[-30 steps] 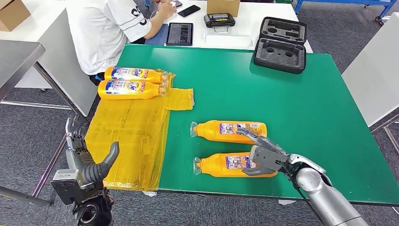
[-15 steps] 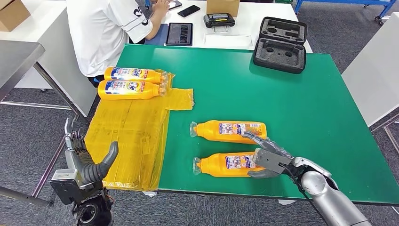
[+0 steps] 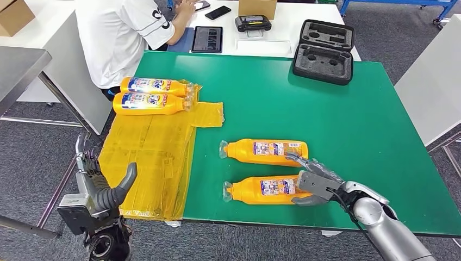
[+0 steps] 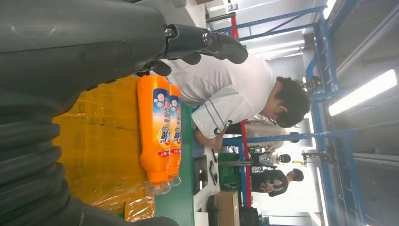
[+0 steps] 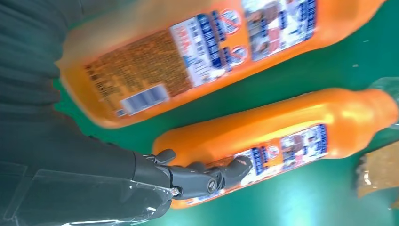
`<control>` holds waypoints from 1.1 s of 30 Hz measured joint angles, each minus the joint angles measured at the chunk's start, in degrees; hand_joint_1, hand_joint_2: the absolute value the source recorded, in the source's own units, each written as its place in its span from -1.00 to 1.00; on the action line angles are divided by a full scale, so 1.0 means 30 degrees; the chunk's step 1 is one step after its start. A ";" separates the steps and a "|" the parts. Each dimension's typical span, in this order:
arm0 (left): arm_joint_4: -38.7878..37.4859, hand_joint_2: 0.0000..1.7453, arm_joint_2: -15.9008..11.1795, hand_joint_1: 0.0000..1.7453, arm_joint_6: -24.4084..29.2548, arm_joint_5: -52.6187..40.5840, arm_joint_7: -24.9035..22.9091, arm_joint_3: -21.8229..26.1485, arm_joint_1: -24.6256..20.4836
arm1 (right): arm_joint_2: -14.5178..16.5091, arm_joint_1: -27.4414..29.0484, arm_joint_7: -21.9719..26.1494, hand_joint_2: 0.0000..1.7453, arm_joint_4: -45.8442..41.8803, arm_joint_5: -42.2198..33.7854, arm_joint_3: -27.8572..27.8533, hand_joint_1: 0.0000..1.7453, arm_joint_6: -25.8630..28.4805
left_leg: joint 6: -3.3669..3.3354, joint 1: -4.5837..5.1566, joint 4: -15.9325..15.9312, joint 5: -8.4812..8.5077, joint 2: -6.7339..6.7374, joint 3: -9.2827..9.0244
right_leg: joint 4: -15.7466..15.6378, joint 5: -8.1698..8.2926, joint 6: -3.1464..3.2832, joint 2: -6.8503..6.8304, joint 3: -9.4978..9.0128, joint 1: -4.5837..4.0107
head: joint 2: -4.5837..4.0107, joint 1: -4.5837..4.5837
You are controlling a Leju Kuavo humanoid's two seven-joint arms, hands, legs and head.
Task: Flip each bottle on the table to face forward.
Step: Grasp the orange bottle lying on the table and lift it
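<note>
Two orange bottles lie on their sides mid-table on the green table (image 3: 348, 114), necks to the left: a far bottle (image 3: 263, 151) and a near bottle (image 3: 261, 191). My right hand (image 3: 314, 182) is at the near bottle's base end. Its fingers are spread above the bottle and its thumb is on the bottle's near side, without gripping it. In the right wrist view a dark finger (image 5: 207, 178) lies across one bottle (image 5: 282, 136), beside the other (image 5: 202, 52). Two more bottles (image 3: 155, 85) (image 3: 149, 103) lie on yellow plastic. My left hand (image 3: 100, 187) hangs open off the table's left edge.
A yellow plastic sheet (image 3: 152, 157) covers the table's left part. A black foam case (image 3: 324, 51) sits at the far edge. A person in a white shirt (image 3: 119, 32) sits at the far left by a white table with a tablet (image 3: 207, 39).
My right hand has slid a little to the right along the near bottle toward its base. The bottles and my left hand stay as they were.
</note>
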State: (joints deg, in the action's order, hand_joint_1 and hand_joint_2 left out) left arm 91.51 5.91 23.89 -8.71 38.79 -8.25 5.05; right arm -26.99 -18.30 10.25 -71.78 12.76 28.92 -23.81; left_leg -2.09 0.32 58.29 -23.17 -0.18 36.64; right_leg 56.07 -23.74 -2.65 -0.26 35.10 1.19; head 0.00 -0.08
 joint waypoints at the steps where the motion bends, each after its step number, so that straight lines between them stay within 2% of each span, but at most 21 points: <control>1: 0.0000 1.00 -0.0002 -1.00 -0.0062 0.0102 -0.0069 0.0004 -0.0003 | -0.0031 -0.0113 -0.0005 1.00 0.0020 0.0040 0.0020 -1.00 -0.0018 | 0.0000 0.0000 0.0000 0.0000 0.0002 -0.0001 | 0.0000 0.0001 -0.0001 0.0003 0.0001 0.0000 | 0.0000 0.0000; 9: -0.0127 1.00 0.0006 -1.00 -0.0799 0.0785 -0.0215 0.0066 0.0029 | -0.0516 -0.2094 -0.0650 1.00 0.0743 -0.0186 0.0761 -1.00 -0.0936 | -0.0009 -0.0002 0.0000 0.0013 0.0001 -0.0001 | 0.0002 0.0005 -0.0005 -0.0006 0.0001 -0.0002 | 0.0000 0.0000; 20: -0.0776 1.00 0.0144 -1.00 -0.1035 0.1279 0.0012 0.0098 -0.0162 | -0.0308 -0.5259 -0.0940 1.00 0.3615 -0.1029 0.3378 -1.00 -0.1748 | -0.0012 -0.0001 0.0001 0.0017 0.0000 -0.0002 | 0.0004 0.0008 -0.0009 -0.0014 -0.0002 -0.0001 | 0.0000 0.0002; 27: -0.0780 1.00 0.0178 -1.00 -0.0924 0.1281 0.0014 0.0140 -0.0158 | 0.0089 -0.6246 -0.0940 1.00 0.4386 -0.1472 0.4714 -1.00 -0.1703 | -0.0011 -0.0003 0.0001 0.0017 0.0000 0.0000 | 0.0006 0.0008 -0.0009 -0.0017 -0.0002 -0.0003 | 0.0000 0.0000; 33: -0.0772 1.00 0.0180 -1.00 -0.0889 0.1216 0.0058 0.0168 -0.0123 | 0.0251 -0.6367 -0.0940 1.00 0.4209 -0.1712 0.5317 -1.00 -0.1128 | -0.0015 -0.0003 0.0001 0.0022 -0.0007 -0.0003 | 0.0005 0.0008 -0.0009 -0.0032 0.0000 -0.0002 | 0.0000 0.0002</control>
State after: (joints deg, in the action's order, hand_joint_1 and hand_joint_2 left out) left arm 89.20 6.45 21.22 -5.06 38.97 -7.74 4.68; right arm -26.23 -37.40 7.43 -59.16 7.62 44.87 -27.19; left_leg -2.13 0.31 58.30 -23.11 -0.20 36.63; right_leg 56.08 -23.71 -2.68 -0.36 35.10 1.18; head 0.00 -0.07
